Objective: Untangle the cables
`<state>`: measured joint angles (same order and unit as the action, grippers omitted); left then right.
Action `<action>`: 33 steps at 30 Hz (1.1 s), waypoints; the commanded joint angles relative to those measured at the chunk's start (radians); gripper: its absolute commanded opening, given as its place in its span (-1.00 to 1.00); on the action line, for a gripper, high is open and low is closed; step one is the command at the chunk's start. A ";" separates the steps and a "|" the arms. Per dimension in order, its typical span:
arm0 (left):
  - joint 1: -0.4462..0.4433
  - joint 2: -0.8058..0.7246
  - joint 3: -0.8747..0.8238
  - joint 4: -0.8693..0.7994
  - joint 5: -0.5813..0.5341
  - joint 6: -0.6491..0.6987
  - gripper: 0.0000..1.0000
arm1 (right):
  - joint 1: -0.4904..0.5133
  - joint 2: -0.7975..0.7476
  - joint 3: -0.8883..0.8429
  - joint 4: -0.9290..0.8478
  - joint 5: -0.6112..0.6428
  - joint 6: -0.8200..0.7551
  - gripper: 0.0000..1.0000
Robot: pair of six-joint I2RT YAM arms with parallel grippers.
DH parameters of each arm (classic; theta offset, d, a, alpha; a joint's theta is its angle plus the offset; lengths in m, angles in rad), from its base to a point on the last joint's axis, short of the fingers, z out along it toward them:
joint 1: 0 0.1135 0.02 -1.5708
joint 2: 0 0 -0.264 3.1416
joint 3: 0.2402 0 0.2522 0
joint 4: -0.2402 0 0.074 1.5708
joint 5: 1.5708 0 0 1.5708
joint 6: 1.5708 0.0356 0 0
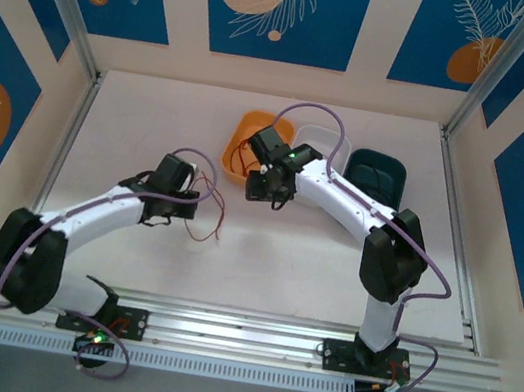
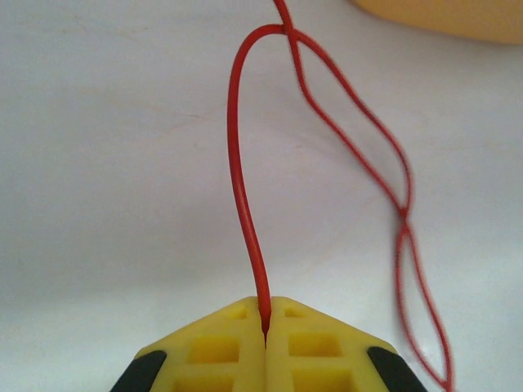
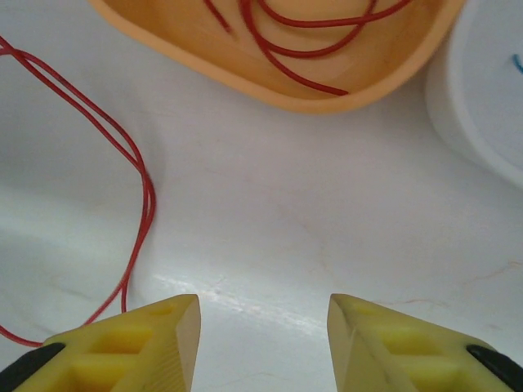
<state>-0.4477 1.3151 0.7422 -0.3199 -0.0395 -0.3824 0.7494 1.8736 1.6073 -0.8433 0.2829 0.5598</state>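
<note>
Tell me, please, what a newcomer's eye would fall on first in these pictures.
The thin red cable stands out most: the left gripper has its yellow fingers shut on it above the white table. More red cable lies coiled in the orange tray, just ahead of the right gripper, whose fingers stand open.

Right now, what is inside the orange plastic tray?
Loops of thin red cable lie in the orange plastic tray; the right arm covers part of it from above.
</note>
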 commanded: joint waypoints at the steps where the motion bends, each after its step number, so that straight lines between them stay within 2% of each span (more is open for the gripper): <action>1: -0.009 -0.075 -0.031 0.022 0.067 0.026 -1.00 | -0.001 -0.016 -0.010 0.042 -0.104 0.007 -0.10; 9: -0.011 -0.162 -0.023 0.020 0.140 0.025 -1.00 | 0.025 0.008 -0.024 0.113 -0.201 -0.004 -0.10; 28: -0.011 -0.191 0.025 0.019 0.307 -0.012 -1.00 | 0.042 0.142 0.000 0.155 -0.234 -0.003 -0.09; 33: -0.011 -0.213 0.036 0.029 0.343 -0.025 -1.00 | 0.043 0.180 0.006 0.141 -0.198 0.007 -0.07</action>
<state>-0.4503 1.1332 0.7361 -0.3038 0.2520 -0.3908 0.7864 2.0266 1.5948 -0.6918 0.0788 0.5594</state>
